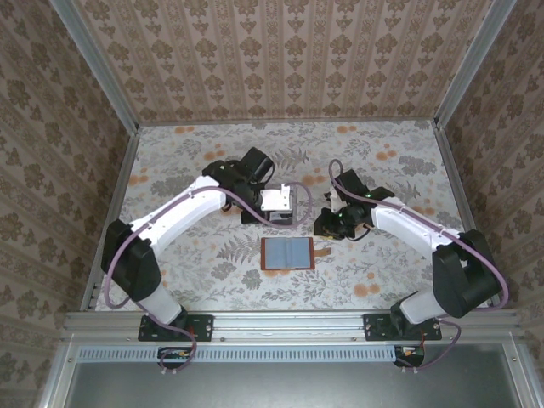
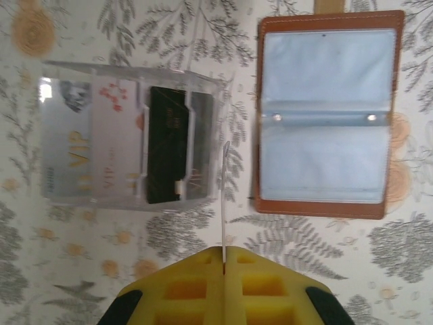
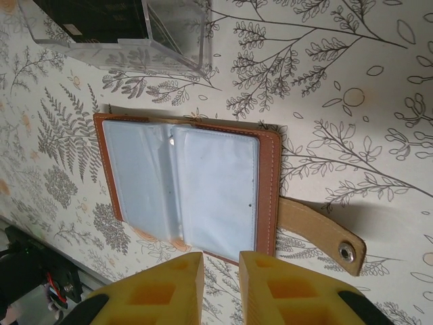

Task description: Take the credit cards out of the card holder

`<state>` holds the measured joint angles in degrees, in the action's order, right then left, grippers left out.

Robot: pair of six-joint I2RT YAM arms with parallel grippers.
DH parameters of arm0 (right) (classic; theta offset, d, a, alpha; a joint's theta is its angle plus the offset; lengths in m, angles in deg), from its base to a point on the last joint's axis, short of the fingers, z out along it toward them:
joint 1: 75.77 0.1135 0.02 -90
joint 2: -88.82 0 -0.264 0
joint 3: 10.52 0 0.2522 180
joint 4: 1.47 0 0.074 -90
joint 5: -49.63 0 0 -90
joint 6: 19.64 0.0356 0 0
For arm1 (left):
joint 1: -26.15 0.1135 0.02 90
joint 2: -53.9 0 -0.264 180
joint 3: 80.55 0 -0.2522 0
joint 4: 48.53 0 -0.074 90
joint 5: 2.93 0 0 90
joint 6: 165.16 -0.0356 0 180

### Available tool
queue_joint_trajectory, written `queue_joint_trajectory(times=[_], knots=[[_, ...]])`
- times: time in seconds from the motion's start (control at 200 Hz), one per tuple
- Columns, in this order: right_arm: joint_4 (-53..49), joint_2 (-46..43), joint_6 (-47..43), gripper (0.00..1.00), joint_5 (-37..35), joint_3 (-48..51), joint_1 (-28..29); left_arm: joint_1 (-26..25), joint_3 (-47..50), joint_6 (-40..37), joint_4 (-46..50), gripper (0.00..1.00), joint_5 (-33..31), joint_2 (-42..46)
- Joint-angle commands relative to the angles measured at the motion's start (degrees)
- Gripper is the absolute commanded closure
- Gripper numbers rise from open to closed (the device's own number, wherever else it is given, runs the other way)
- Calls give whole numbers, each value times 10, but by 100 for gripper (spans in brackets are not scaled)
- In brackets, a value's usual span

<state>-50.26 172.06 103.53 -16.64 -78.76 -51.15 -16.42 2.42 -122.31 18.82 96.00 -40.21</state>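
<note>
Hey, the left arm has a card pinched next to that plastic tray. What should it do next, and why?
Probably shift the left fingers a little toward the clear tray and open them over it. They pinch a thin credit card edge-on just beside the tray, which holds other cards, and the card holder lies open with pockets that look empty.

We see the card holder (image 2: 325, 115) lying open and flat on the table (image 2: 304, 271), reddish-brown leather framing pale grey-blue pockets, its tan strap tab (image 3: 318, 233) stretched out to one side. Four credit cards (image 2: 167, 145), silver, pale with pink marks, black and grey, lie side by side in the clear tray (image 2: 128, 68) just beside it. We also see one thin card (image 2: 224, 196) edge-on, pinched by the left gripper (image 2: 224, 252).
</note>
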Motion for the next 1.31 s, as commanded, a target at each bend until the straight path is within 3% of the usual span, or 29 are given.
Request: queue_joint_trajectory(times=[0.0,0.57,1.3], knots=[[-23,-24,-5,77,-16,12,-7,10,-49,-70,43,100,1,-36],[-29,-31,-4,77,-15,25,-21,25,-254,-139,125,100,4,-224],[-17,-17,-7,77,-9,31,-27,40,-381,-163,135,100,-15,-305]])
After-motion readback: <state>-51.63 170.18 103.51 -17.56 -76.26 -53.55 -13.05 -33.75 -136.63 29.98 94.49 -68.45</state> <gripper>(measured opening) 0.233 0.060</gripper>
